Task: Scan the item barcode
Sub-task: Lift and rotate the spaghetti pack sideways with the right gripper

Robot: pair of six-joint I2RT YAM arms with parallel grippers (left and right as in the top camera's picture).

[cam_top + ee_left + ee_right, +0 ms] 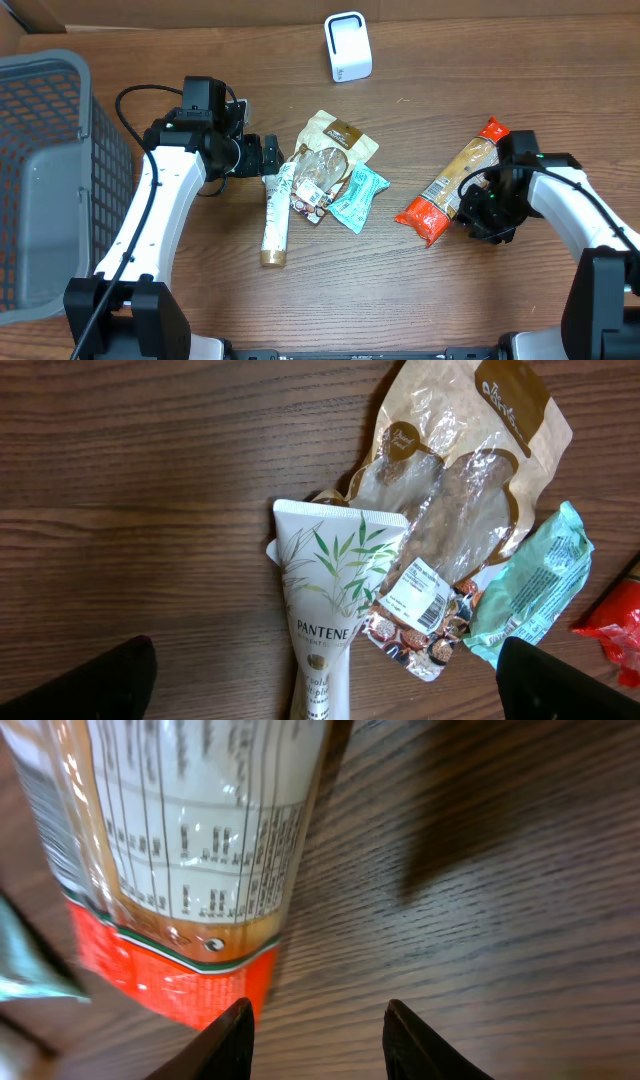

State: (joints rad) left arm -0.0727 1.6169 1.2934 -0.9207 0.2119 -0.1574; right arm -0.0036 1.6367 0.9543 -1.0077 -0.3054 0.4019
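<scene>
An orange-and-red snack package [450,185] lies flat on the table at the right, its printed label facing up [190,850]. My right gripper [476,212] sits low at its near end. In the right wrist view the right gripper [316,1010] is open with only bare wood between the fingers, and the package's red end [170,975] lies just left of the left fingertip. My left gripper [270,160] hovers wide open over the flat end of a white Pantene tube [330,610]. A white barcode scanner [347,46] stands at the back.
A brown snack bag [335,140] with a clear window and a barcode sticker [420,585] and a teal packet [358,197] overlap in the middle beside the tube. A grey mesh basket [50,170] fills the left edge.
</scene>
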